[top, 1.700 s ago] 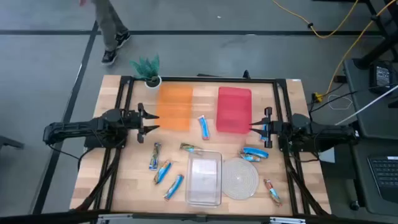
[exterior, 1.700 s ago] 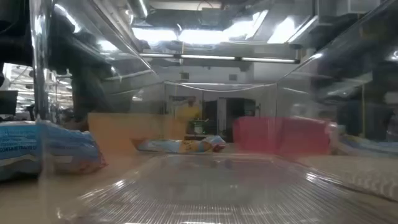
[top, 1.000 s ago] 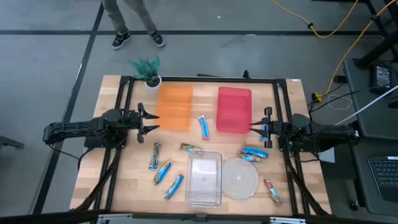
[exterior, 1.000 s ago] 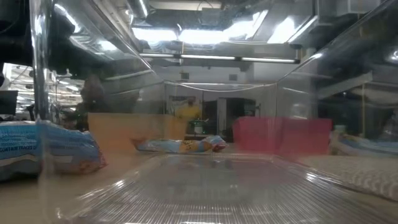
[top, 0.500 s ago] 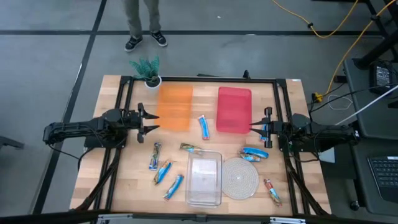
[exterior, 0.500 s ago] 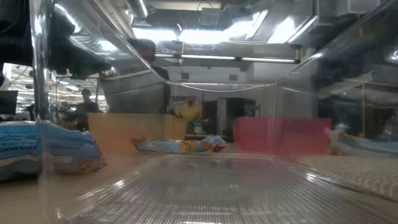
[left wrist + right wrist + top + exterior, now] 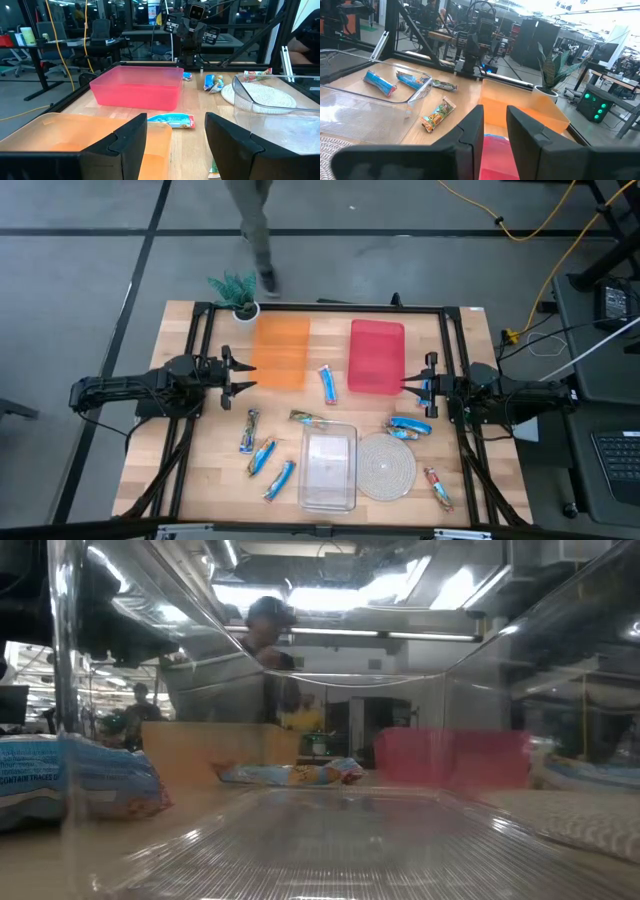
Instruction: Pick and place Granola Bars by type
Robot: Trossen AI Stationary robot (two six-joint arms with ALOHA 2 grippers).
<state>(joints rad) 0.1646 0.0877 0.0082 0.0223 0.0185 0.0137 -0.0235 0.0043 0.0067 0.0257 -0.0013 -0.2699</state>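
- Granola Bars [image 7: 267,455] lie scattered on the table [image 7: 210,480] around the clear tray [image 7: 329,469] and woven mat [image 7: 387,465].
- Left gripper [image 7: 240,375], fingers apart and empty, hovers beside the orange tray [image 7: 280,352].
- Right gripper [image 7: 410,385], fingers nearly together with nothing between them, sits at the red tray [image 7: 377,357].
- A person [image 7: 255,230] walks beyond the table.

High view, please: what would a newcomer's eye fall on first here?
Probably the orange tray and the red tray side by side at the table's far edge, both empty. Next, the blue-wrapped granola bars scattered around the clear tray, with the left gripper and right gripper hovering at either side.
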